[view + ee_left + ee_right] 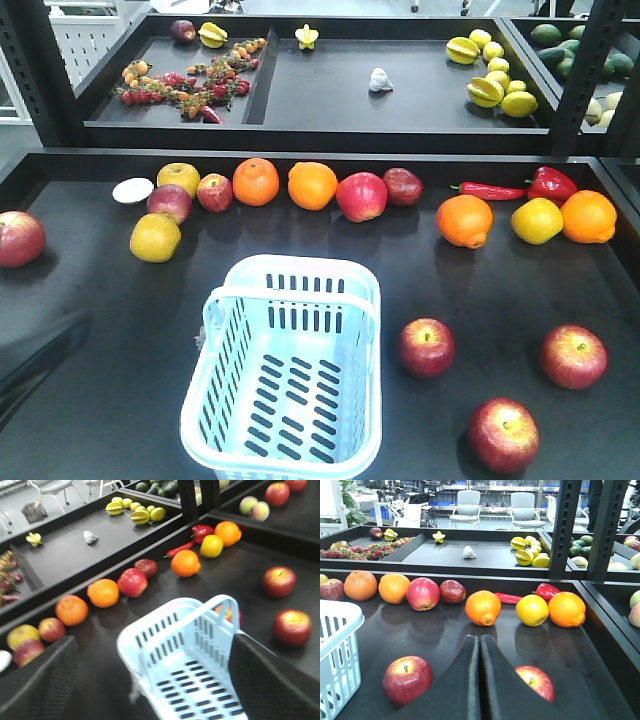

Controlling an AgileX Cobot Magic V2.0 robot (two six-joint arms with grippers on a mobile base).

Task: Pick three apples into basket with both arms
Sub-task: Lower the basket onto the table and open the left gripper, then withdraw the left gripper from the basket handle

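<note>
Starting at the left, the left hand [153, 640] is aimed at the basket [285, 370] from its near left side, with its two fingers [35, 680] spread wide and nothing held between them. The basket stands empty in the middle of the tabletop [480, 290], with its long axis running away from the robot and its handle arching over the far half. All three apples lie to the right of it, apart from each other: the inner apple [427, 347] near the basket's right wall, the front apple [503, 434] closer to the robot, and the outer apple [573, 356] farthest to the right. The right hand [479, 645] looks at this group from the near side, low to the tabletop. Its fingers are pressed together to a narrow seam and hold nothing. One apple shows on each side of them, probably the inner and the outer one. So the right arm appears nearer to all three, and it must first open. The left hand would need to reach across the basket, most easily to the inner apple.
</note>
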